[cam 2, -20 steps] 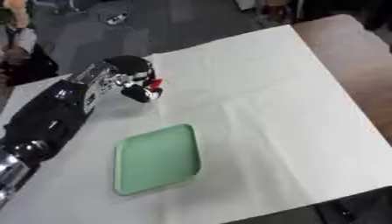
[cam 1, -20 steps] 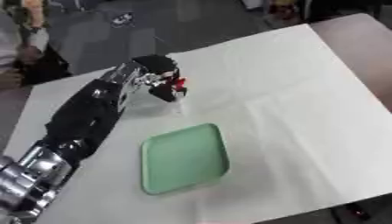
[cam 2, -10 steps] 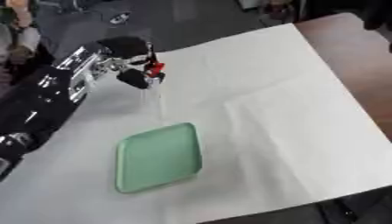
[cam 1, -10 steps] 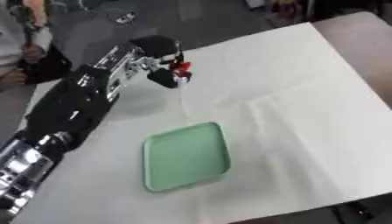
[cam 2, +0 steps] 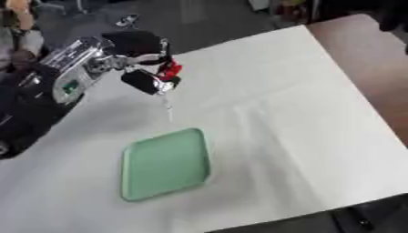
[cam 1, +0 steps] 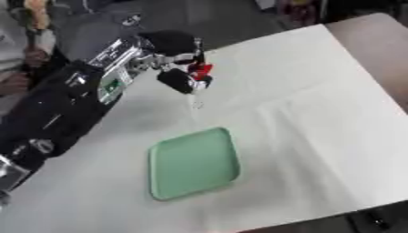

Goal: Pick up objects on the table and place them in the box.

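No text, label, brand, number or sign can be read on anything here.

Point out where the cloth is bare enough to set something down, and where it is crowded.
Bare: the white cloth right of the green tray, out to the brown table edge, and the strip in front of the tray. Crowded: the far left, where the left hand, curled around a small red-and-black object, hangs above the cloth.
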Robot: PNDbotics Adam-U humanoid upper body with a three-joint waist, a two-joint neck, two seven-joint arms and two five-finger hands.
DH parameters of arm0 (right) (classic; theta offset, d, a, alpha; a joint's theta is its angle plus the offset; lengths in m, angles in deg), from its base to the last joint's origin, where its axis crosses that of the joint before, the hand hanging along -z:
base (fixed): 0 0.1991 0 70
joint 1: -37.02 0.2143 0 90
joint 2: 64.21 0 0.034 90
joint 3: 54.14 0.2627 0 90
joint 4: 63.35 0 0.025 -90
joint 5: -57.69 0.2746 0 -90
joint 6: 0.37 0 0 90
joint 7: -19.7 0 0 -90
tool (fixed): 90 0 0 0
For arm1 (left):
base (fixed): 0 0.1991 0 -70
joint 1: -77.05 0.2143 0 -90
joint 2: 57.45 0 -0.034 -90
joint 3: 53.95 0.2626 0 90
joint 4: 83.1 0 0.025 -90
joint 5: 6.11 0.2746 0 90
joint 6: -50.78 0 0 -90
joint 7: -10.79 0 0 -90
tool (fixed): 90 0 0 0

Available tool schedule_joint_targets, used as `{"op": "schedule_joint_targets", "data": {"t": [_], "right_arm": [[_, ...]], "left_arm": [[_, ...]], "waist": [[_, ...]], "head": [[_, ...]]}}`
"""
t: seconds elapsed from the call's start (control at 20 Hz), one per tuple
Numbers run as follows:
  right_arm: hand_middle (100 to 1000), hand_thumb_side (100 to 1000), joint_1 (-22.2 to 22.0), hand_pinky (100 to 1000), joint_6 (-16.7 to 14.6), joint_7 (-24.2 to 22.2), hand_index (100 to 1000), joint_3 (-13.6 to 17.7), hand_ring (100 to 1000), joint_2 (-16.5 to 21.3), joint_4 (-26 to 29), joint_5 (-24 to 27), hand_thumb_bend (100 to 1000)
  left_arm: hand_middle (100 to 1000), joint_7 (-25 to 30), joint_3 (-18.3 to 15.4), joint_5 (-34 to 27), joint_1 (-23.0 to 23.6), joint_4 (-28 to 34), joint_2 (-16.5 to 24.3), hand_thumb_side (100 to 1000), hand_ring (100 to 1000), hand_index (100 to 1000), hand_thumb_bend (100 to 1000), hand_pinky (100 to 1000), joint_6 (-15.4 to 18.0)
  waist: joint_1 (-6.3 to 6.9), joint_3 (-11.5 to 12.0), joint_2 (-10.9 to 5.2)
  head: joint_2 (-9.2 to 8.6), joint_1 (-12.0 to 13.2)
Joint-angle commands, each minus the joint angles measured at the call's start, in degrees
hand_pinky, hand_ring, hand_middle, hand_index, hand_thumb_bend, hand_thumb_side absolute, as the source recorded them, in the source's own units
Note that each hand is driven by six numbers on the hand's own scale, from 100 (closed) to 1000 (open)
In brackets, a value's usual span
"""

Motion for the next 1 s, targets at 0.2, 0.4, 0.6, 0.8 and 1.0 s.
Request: {"op": "schedule_joint_targets", "data": {"t": [0.2,0.4,0.6,0.8,1.0], "right_arm": [[328,704,0.4,238,0.2,0.0,370,0.1,352,1.3,0.9,0.0,100],[328,703,0.4,238,0.2,-0.1,370,0.1,352,1.4,0.9,0.1,100],[329,702,0.5,238,0.1,-0.1,371,0.1,352,1.4,0.9,0.1,100],[329,701,0.4,238,0.1,-0.1,371,0.2,353,1.5,0.9,0.1,100],[329,705,0.4,238,0.0,0.0,371,0.2,353,1.6,0.9,0.1,100]], "left_arm": [[100,2.8,2.7,-4.5,1.0,6.5,4.8,666,100,368,100,100,-2.0],[100,4.6,4.7,-7.5,3.9,9.3,6.7,663,100,368,100,100,-3.4],[100,5.1,5.8,-9.9,7.4,12.5,8.4,661,100,367,100,100,-5.4],[100,3.9,5.0,-10.7,10.6,16.0,9.9,661,100,367,100,100,-7.8],[100,4.0,5.0,-11.7,12.0,19.4,11.0,660,100,366,100,100,-9.9]], "waist": [[-0.25,0.1,-0.99],[-0.16,0.0,-1.01],[-0.19,0.0,-0.94],[-0.36,0.1,-0.83],[-0.48,0.2,-0.82]], "head": [[-0.31,-0.6],[-0.35,-0.5],[-0.33,-0.6],[-0.22,-0.6],[-0.14,-0.5]]}}
